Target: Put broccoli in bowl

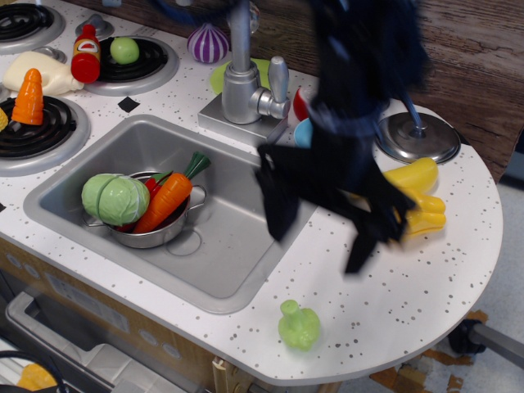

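The broccoli is a small lumpy light-green toy lying on the white counter near its front edge. My gripper is motion-blurred, dark and open, with nothing in it. It hangs above the counter just right of the sink, behind and above the broccoli and apart from it. The light-blue bowl stands behind the arm, right of the faucet. The arm hides nearly all of it and only a sliver of its left rim shows.
The steel sink holds a silver pot with a cabbage and a carrot. The faucet, a steel lid, a yellow squash and a yellow pepper stand behind. Stove burners are at left.
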Robot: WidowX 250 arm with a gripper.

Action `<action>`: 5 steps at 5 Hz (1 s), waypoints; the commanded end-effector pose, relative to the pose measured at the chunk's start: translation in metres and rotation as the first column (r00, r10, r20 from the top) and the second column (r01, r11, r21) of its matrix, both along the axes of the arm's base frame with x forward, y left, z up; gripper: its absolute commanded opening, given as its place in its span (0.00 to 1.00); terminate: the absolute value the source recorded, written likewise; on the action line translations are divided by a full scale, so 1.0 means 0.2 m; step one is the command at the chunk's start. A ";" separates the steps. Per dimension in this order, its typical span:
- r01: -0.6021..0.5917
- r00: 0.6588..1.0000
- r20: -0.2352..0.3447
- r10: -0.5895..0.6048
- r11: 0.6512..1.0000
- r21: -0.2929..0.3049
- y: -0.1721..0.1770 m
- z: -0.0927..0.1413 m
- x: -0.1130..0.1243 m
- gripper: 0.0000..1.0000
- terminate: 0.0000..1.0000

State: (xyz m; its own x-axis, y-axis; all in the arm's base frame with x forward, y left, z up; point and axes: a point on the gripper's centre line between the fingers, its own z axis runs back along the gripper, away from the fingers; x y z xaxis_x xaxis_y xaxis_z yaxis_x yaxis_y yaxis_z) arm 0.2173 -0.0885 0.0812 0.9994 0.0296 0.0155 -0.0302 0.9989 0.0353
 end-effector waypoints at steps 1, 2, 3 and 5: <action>-0.028 0.997 0.065 0.030 0.999 -0.035 -0.05 -0.10 -0.06 1.00 0.00; -0.042 0.994 0.100 0.044 0.999 -0.023 -0.03 -0.18 -0.06 1.00 0.00; -0.056 0.991 0.119 0.058 0.998 -0.016 -0.02 -0.20 -0.05 1.00 0.00; -0.046 0.987 0.153 0.055 0.997 -0.061 0.03 -0.26 -0.04 1.00 0.00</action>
